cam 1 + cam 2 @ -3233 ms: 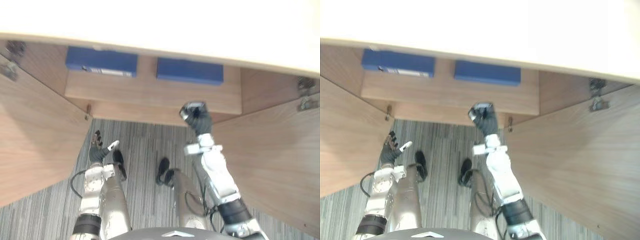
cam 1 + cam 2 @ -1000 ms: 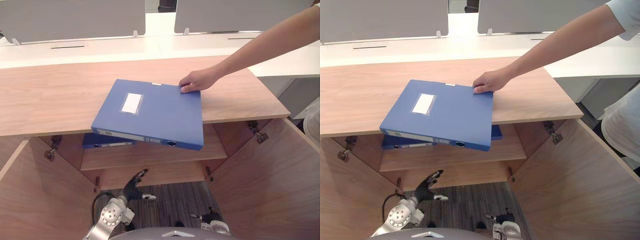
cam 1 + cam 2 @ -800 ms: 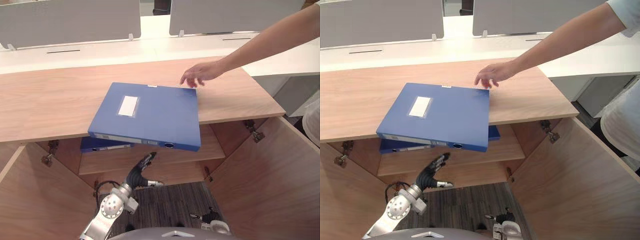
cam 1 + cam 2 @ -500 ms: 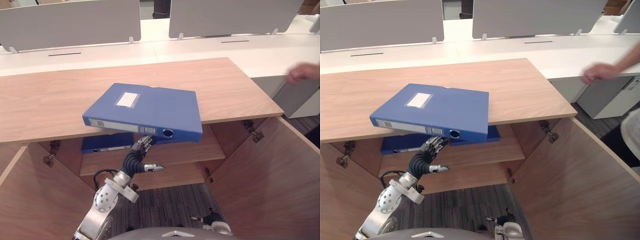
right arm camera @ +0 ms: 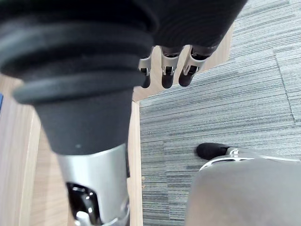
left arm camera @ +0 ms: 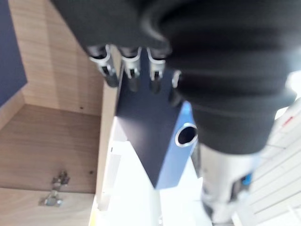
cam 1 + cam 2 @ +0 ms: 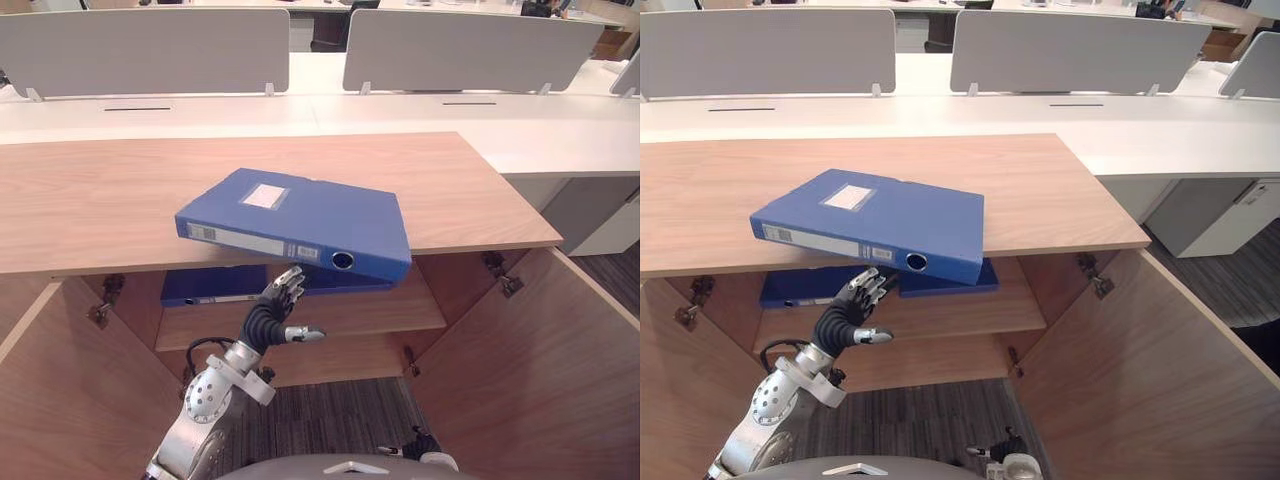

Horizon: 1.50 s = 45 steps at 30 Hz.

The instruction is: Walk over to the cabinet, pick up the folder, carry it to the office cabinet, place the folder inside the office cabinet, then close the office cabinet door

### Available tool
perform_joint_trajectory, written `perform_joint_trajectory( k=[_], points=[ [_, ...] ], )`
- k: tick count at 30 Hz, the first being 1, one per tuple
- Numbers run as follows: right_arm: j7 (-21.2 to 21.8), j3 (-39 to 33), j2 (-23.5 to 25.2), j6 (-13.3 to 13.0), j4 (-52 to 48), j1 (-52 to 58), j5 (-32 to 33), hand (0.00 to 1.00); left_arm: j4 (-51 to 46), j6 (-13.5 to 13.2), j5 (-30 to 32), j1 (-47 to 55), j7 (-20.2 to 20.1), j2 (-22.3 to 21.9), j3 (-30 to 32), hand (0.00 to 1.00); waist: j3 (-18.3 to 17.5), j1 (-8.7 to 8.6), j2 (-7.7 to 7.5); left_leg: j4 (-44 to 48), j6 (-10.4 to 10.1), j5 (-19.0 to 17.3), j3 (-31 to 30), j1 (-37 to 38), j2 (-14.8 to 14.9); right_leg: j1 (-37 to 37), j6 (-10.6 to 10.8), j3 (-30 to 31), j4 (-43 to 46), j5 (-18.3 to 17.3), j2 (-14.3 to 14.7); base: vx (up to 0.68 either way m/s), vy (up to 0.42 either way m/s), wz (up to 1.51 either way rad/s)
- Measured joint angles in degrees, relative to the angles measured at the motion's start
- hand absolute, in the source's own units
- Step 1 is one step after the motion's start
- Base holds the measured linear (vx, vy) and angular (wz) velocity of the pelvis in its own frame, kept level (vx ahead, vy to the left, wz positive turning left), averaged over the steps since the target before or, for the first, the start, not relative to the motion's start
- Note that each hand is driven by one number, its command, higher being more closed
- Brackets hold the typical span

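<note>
A blue folder (image 7: 300,215) lies on the wooden cabinet top (image 7: 100,200), its spine end jutting past the front edge and tipped up a little. My left hand (image 7: 266,318) reaches up from below with straight fingers (image 6: 130,75) against the folder's dark underside (image 6: 146,136), thumb out to the side; it is open. Low by the floor, my right hand (image 5: 167,75) hangs with straight fingers and holds nothing. A second blue folder (image 7: 215,285) lies flat on the shelf (image 7: 350,315) inside the cabinet.
Both cabinet doors stand wide open, the left door (image 7: 60,400) and the right door (image 7: 540,370) flanking me. Striped grey carpet (image 7: 920,420) lies below. White desks (image 7: 400,105) with grey divider panels (image 7: 150,50) stand behind the cabinet.
A person set the folder on the cabinet top and drew the arm away out of view. My left hand rose under the folder's front end, which has tipped up. The camera tilted upward.
</note>
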Motion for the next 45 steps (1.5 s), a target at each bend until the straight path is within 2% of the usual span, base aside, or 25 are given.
perform_joint_trajectory(
  k=[5, 14, 20, 33, 42, 45],
  points=[
    [-0.01, -0.92, 0.27, 0.70, 0.90, 0.36, 0.05, 0.00, 5.38, 1.32, 2.71, 0.09, -0.12, -0.05, 0.04, 0.00, 0.04, -0.11, -0.47, 0.00, 0.08, 0.05, 0.06, 0.09, 0.01, 0.00, 0.01, 0.05, 0.15, 0.00, -0.02, 0.00, 0.000, 0.00],
    [-0.04, -2.56, 0.87, 0.98, 1.60, 1.13, 0.08, 0.00, 8.21, 1.94, 5.51, 0.11, 0.17, -1.10, 2.26, 0.00, 0.11, -0.34, -1.14, 0.00, 0.07, 0.05, 0.19, 0.12, 0.00, -0.05, 0.05, 0.18, 0.15, -0.03, -0.05, 0.00, 0.000, 0.00],
    [-0.03, -3.75, 1.09, 1.00, 1.60, 1.23, 0.13, 0.00, 8.24, 1.94, 6.52, 0.22, 1.13, -1.23, 2.95, 0.00, 0.15, -0.36, -1.08, 0.00, 0.06, 0.03, 0.18, 0.12, 0.01, -0.16, 0.35, 0.26, 0.14, -0.22, -0.07, 0.00, 0.000, 0.00],
    [-0.05, -4.77, 1.29, 0.99, 1.59, 1.28, 0.15, 0.00, 7.74, 1.94, 8.14, 4.41, 1.90, -1.25, 9.16, 0.00, 0.50, -0.16, -0.55, 0.00, 0.13, -0.10, -0.61, 0.05, -0.07, 0.01, 1.10, -0.33, 0.43, -0.73, -0.17, 0.00, 0.000, 0.02],
    [-0.05, -4.71, 1.27, 0.96, 1.53, 1.24, 0.12, 0.00, 2.95, 1.93, 7.34, 7.44, 2.54, -1.86, 12.68, 0.00, 1.03, 0.22, -0.42, 0.00, 0.14, -0.09, -2.11, 0.51, -0.23, 1.16, 1.42, -1.77, 1.26, -1.29, -0.35, 0.00, -0.009, 0.08],
    [-0.04, -4.70, 1.20, 0.96, 1.50, 1.32, 0.05, 0.00, 0.71, 1.93, 5.22, 8.19, 2.54, -2.82, 13.85, 0.00, 1.33, 0.64, -0.46, 0.00, 0.21, -0.02, -2.64, 0.86, -0.26, 1.70, 1.48, -2.18, 1.46, -1.41, -0.37, -0.02, -0.018, 0.10]
  ],
)
